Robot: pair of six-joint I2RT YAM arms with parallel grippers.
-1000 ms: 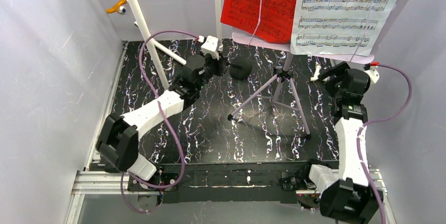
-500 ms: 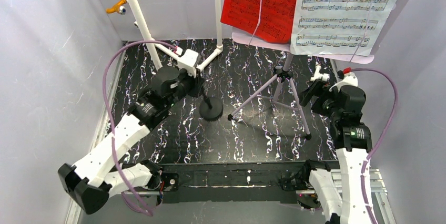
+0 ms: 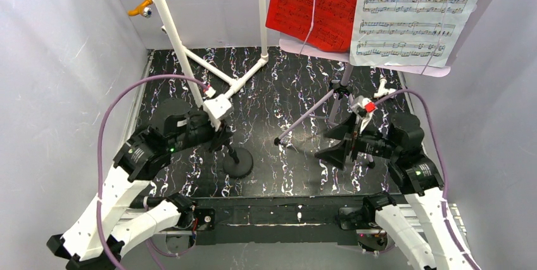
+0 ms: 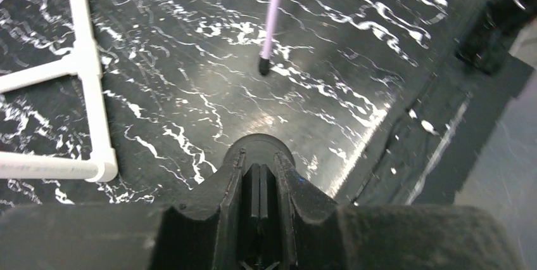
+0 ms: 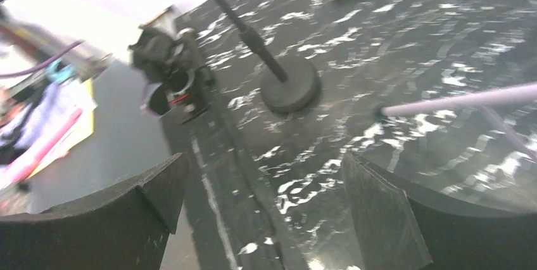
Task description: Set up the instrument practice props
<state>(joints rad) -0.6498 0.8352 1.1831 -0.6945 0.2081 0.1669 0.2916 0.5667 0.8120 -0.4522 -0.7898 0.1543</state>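
My left arm [image 3: 120, 181] stood up from its base at 7 o'clock and bent toward 2 o'clock, my left fingers [image 4: 231, 200] pinched nearly shut on the microphone stand [image 3: 237, 163]. My right arm [image 3: 421, 178] pointed toward 9 o'clock, my right fingers [image 5: 136, 210] spread wide, holding nothing.

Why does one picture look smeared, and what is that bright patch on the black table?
Right wrist view: smeared throughout, probably from camera motion; the microphone stand and lilac tripod leg have soft edges, and the upper-left background is washed out to white. Left wrist view: sharper, with lamp glare reflecting off the glossy table. Top external view: crisp and evenly lit.
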